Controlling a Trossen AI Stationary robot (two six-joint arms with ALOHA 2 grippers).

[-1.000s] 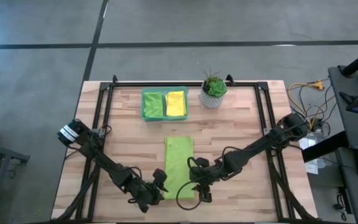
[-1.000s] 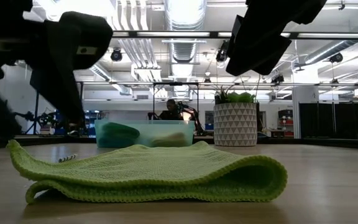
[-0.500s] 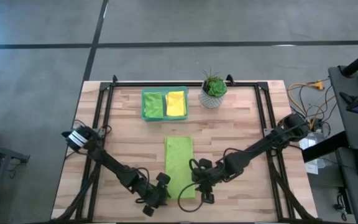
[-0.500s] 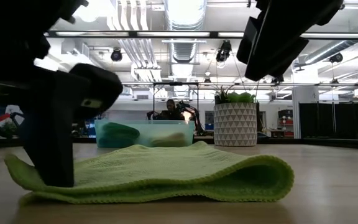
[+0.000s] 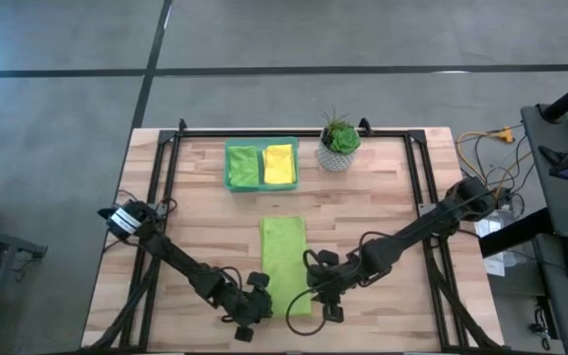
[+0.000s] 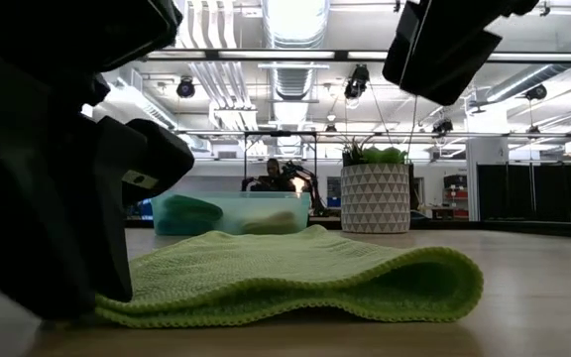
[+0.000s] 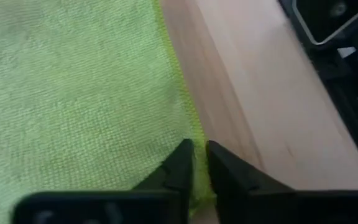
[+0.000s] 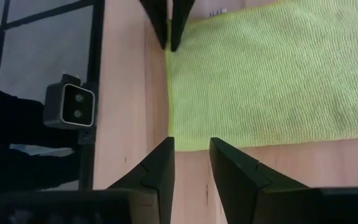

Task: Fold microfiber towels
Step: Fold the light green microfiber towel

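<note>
A lime green microfiber towel [image 5: 284,261], folded into a long strip, lies flat on the wooden table, its rounded fold [image 6: 464,283] toward the right. My left gripper [image 7: 196,146] is down at the towel's near left corner and shut on its edge. My right gripper [image 8: 191,144] hovers open above the near right corner [image 8: 171,142], clear of the cloth, and shows high up in the low view [image 6: 444,50]. In the right wrist view the left fingers [image 8: 169,28] show at the strip's other near corner. My left gripper pinches the towel's short near edge [image 7: 198,163] close to the left corner, between its two fingers. The fingers slant down from the near left. One layer or several, I cannot tell. The towel lies on the table, not lifted.
A green tray [image 5: 261,148] at the far middle holds a folded green towel [image 5: 244,166] and a yellow one [image 5: 279,164]. A potted plant [image 5: 339,143] stands to its right. Black rails [image 5: 166,197] run along the table's sides.
My left gripper has come down toward the table onto the towel's near left corner, rolling as it sank. The towel's left end, which stood up a little before, is now behind the gripper. The fold on the right has shifted slightly to the right.
</note>
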